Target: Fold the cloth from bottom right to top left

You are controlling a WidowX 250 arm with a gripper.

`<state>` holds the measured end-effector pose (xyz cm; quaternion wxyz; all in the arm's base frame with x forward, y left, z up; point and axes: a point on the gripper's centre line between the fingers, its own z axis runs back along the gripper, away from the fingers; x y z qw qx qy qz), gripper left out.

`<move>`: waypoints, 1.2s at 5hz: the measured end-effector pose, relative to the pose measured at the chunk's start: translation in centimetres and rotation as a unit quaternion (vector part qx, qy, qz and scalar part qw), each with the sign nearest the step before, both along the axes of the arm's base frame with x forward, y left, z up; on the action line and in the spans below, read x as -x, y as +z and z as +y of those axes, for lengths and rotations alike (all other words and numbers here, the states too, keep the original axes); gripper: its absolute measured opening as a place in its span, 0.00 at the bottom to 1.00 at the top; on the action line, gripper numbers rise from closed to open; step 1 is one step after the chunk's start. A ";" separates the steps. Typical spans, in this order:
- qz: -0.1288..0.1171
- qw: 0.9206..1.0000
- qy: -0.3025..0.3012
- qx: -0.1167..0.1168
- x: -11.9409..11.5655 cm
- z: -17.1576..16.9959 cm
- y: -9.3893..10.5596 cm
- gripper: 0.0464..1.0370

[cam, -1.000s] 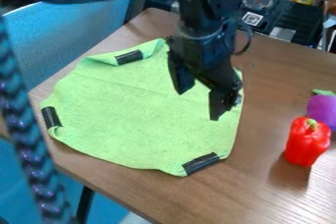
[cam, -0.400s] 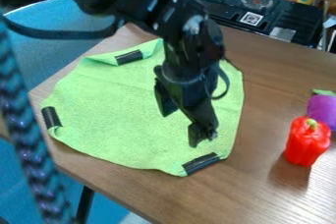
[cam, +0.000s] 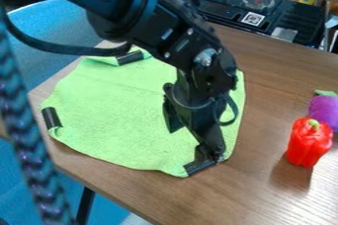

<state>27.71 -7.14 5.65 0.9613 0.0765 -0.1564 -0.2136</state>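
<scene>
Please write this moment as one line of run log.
claw: open, one finger at bottom-right black strip | green cloth: mostly flat, fold not made | contact: cannot tell | red pepper: right of cloth

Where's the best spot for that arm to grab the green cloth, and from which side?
Probably the bottom-right corner of the green cloth, at the black strip, pinched from above across the edge. The cloth lies flat on the table, so its sides offer little grip, while that corner juts out.
</scene>
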 end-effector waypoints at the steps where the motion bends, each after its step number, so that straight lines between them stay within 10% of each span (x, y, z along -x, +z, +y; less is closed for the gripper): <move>1: 0.006 1.000 -0.001 -0.008 0.0 -0.3 -0.9 0.96; 4: 0.022 0.999 0.003 -0.034 -0.5 -1.2 -3.5 0.96; 5: 0.016 0.999 0.008 -0.036 -1.0 -1.3 -3.7 0.86; 6: 0.017 0.999 0.011 -0.036 -1.1 -1.4 -3.8 0.56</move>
